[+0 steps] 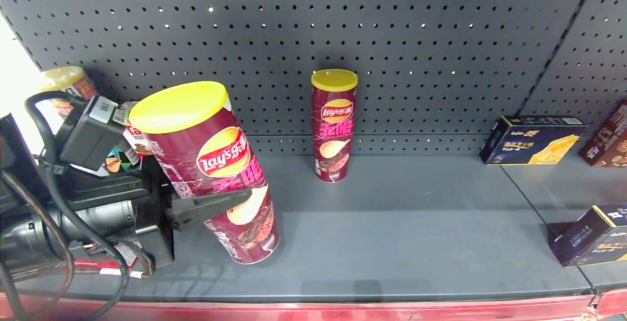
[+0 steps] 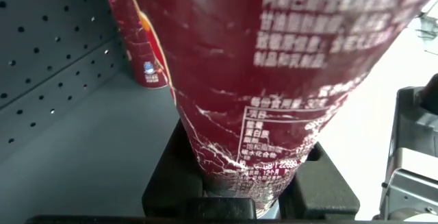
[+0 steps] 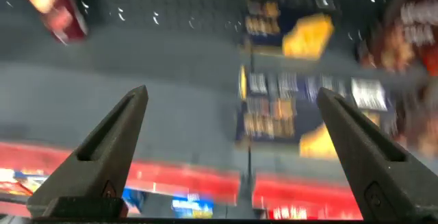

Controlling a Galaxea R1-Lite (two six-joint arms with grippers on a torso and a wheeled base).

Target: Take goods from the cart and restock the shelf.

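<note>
Left gripper (image 1: 230, 196) is nearest in the head view. It is closed on the held can (image 1: 210, 174), a dark red chips can with a yellow lid, and one dark finger (image 1: 210, 204) crosses the front of it. The held can is tilted, with its lid leaning away from the standing can (image 1: 334, 125). Its base is down at the shelf (image 1: 392, 223), but I cannot tell if it touches. It is to the left of the standing can and nearer to the front edge of the shelf. The standing can is upright, just in front of the pegboard (image 1: 392, 32). Far to its left, behind the arm, is a third can (image 1: 66, 83). Well apart on the right of the standing can, a dark blue box (image 1: 534, 139) lies by the pegboard. A brown box (image 1: 607, 137) is beyond that box, and a second blue box (image 1: 592, 235) is more to the front.

In the left wrist view, the held can (image 2: 260, 80) sits between the black pads (image 2: 171, 183) of the left gripper (image 2: 246, 190). The standing can (image 2: 140, 46) shows behind it, next to the pegboard (image 2: 41, 59).

In the right wrist view, the right gripper (image 3: 233, 114) is spread wide and holds nothing. Behind it the scene is blurred: a red can (image 3: 51, 5) stands on the shelf (image 3: 137, 80), well apart from some boxes (image 3: 274, 107).
</note>
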